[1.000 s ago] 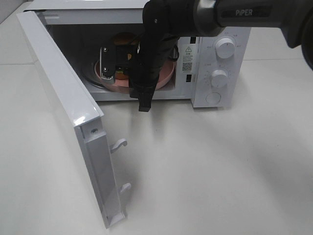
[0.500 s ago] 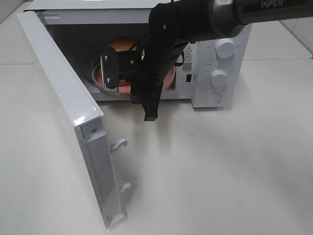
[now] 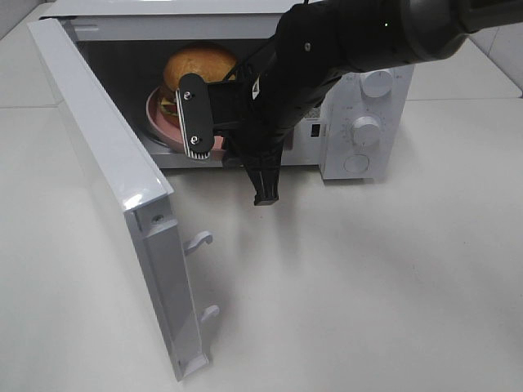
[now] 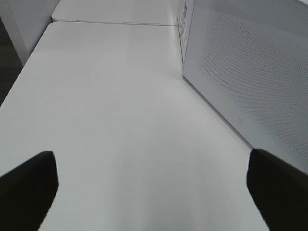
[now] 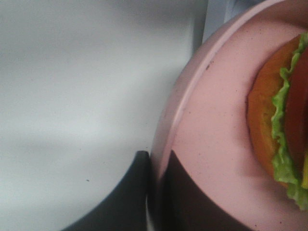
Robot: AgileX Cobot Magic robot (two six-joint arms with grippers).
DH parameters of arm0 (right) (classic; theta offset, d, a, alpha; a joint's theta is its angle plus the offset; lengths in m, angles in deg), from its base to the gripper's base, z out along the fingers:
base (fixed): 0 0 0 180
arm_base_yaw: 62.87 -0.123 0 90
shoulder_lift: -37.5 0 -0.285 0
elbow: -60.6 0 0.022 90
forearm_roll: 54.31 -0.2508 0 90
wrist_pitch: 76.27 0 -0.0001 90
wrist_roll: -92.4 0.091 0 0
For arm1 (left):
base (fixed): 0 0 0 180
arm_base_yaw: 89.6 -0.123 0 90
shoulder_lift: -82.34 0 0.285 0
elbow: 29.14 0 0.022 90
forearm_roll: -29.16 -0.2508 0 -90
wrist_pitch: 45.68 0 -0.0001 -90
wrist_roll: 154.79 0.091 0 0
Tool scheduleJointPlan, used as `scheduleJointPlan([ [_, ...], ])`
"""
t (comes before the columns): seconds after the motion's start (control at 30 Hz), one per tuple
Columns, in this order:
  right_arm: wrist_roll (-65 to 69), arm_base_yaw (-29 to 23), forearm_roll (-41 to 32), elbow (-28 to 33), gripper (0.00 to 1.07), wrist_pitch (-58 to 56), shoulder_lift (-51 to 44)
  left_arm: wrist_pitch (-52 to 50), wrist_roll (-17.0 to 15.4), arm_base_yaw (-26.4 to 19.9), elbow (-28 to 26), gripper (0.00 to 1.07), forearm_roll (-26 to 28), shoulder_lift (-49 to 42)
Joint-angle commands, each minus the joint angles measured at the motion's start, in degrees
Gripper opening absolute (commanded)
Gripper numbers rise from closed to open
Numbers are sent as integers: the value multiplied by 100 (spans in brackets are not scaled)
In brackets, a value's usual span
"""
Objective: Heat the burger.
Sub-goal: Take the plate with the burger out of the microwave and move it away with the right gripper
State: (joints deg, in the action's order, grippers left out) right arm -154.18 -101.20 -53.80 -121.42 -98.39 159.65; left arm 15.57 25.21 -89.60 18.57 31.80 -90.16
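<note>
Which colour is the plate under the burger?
The plate is pink, clearest in the right wrist view.

The dark jaws pinch the rim of the pink plate [image 5: 211,125] carrying the burger [image 5: 279,120].

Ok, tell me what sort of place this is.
Probably a lab or test bench staged as a kitchen corner: a white microwave oven with its door open stands alone on a plain white tabletop, holding a golden-bunned burger on a round pink plate.

Right gripper [image 3: 196,122] clamped on a rim, arm bent downward; left gripper [image 4: 154,192] spread wide.
</note>
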Motion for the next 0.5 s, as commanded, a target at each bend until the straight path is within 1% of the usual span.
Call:
scheduleJointPlan([
  [0.03,-126,17,92,126,0,315,-292,17,0,-11,-6,100,6,-97],
  [0.1,-143,-11,92,206,0,367,-321,17,0,-11,-6,100,6,-97],
  [0.17,-143,-40,92,407,0,332,-441,17,0,-11,-6,100,6,-97],
  [0.27,-160,-40,92,470,0,338,-476,17,0,-11,-6,100,6,-97],
  [0.33,-281,-40,92,762,0,355,-705,17,0,-11,-6,100,6,-97],
  [0.37,-281,-40,92,762,0,355,-705,17,0,-11,-6,100,6,-97],
  [0.43,-292,-40,92,1014,0,372,-905,17,0,-11,-6,100,6,-97],
  [0.47,-292,-40,92,1014,0,372,-905,17,0,-11,-6,100,6,-97],
  [0.5,-292,-40,92,1215,0,470,-1054,17,0,-11,-6,100,6,-97],
])
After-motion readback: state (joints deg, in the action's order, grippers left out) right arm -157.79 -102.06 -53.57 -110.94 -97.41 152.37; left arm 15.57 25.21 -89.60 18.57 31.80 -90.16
